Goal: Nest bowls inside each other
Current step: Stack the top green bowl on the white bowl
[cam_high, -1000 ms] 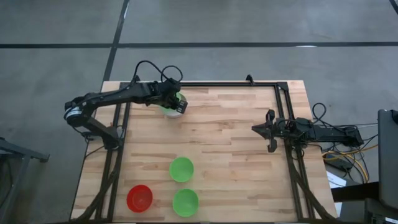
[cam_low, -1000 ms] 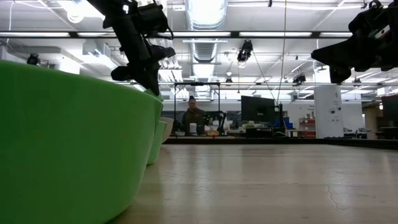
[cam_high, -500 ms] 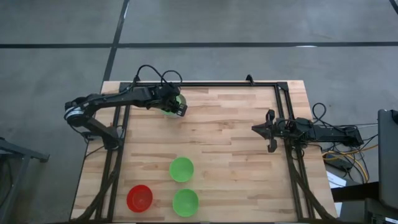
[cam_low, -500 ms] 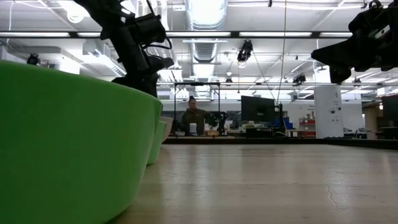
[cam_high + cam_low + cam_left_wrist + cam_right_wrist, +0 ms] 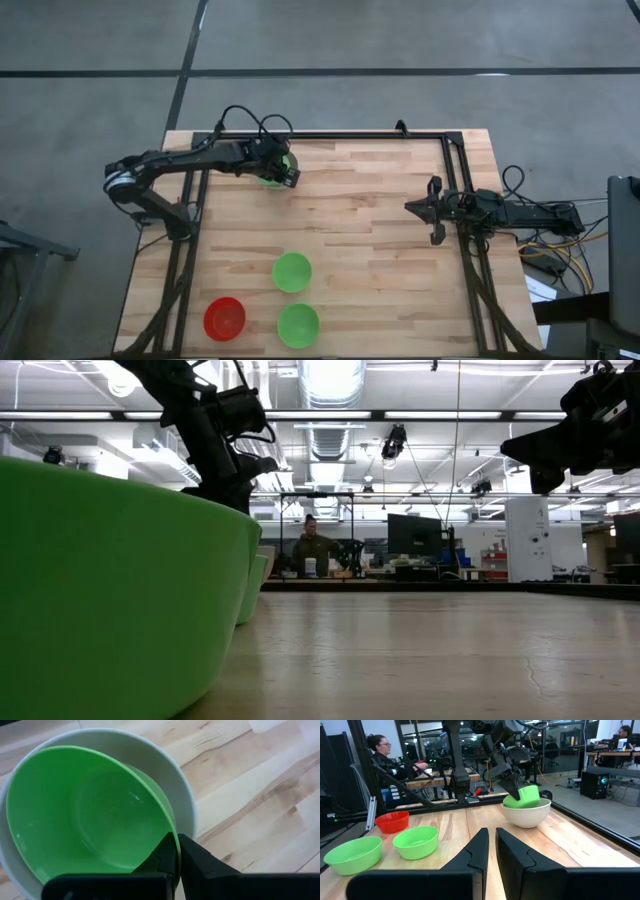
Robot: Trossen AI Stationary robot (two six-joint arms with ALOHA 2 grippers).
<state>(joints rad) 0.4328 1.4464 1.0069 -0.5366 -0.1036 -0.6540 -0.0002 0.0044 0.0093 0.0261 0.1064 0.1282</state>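
A white-grey bowl (image 5: pixel 186 795) stands on the table's far left part. My left gripper (image 5: pixel 176 840) is shut on a green bowl (image 5: pixel 90 815) that sits tilted inside it; the right wrist view shows that bowl (image 5: pixel 526 796) slanting out of the white one (image 5: pixel 527 815). Two more green bowls (image 5: pixel 291 272) (image 5: pixel 298 325) and a red bowl (image 5: pixel 224 318) stand on their bases near the front left. My right gripper (image 5: pixel 412 207) waits slightly open at the right edge. My left gripper pinches the green bowl's rim (image 5: pixel 170 831) between its two fingers, one inside the bowl and one outside, between the green wall and the white one. The fingers slant down from the table's left. The bowl is tilted, its lower part within the white-grey bowl.
A black frame rail (image 5: pixel 380 135) runs along the table's far and side edges. Bare wood (image 5: pixel 380 270) lies between the two arms. In the low view a green bowl (image 5: pixel 110 580) fills the left foreground. People sit at desks beyond the table.
My left gripper has gone down with the green bowl, still shut on its rim. The bowl has sunk into the white-grey bowl and now covers most of it in the high view.
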